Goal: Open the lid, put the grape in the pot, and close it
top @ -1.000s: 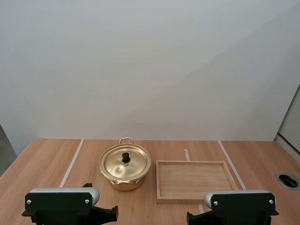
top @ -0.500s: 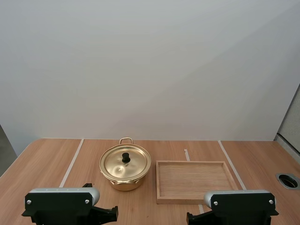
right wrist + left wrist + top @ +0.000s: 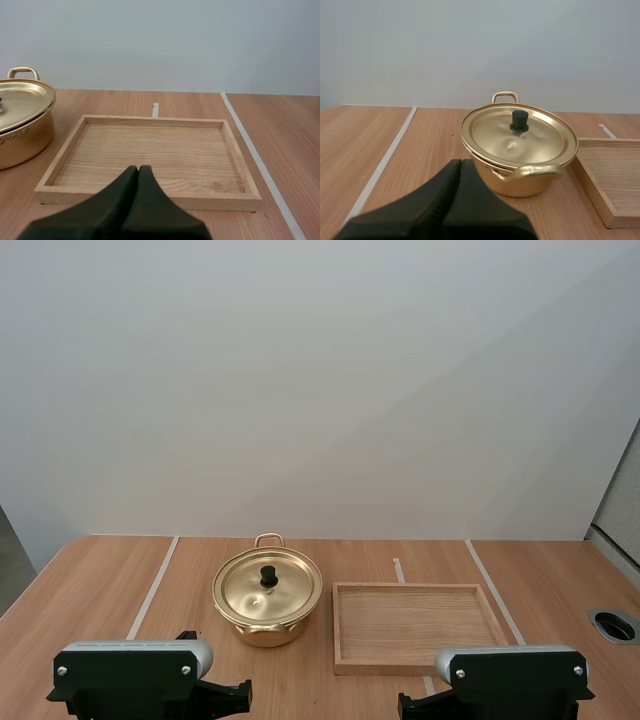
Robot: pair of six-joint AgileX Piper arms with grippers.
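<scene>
A gold pot [image 3: 267, 597] stands on the table with its lid [image 3: 268, 586] on; the lid has a black knob [image 3: 268, 575]. In the left wrist view the pot [image 3: 520, 150] is just ahead of my left gripper [image 3: 460, 165], whose fingers lie together as one dark wedge, shut on nothing. My right gripper [image 3: 138, 171] is likewise shut and empty, in front of the near rim of a wooden tray [image 3: 150, 120], with the pot [image 3: 22, 125] to the tray's side.
The wooden tray [image 3: 415, 588] lies empty to the right of the pot. White tape lines [image 3: 152, 586] run across the table. A round cable hole [image 3: 614, 625] sits near the table's right edge.
</scene>
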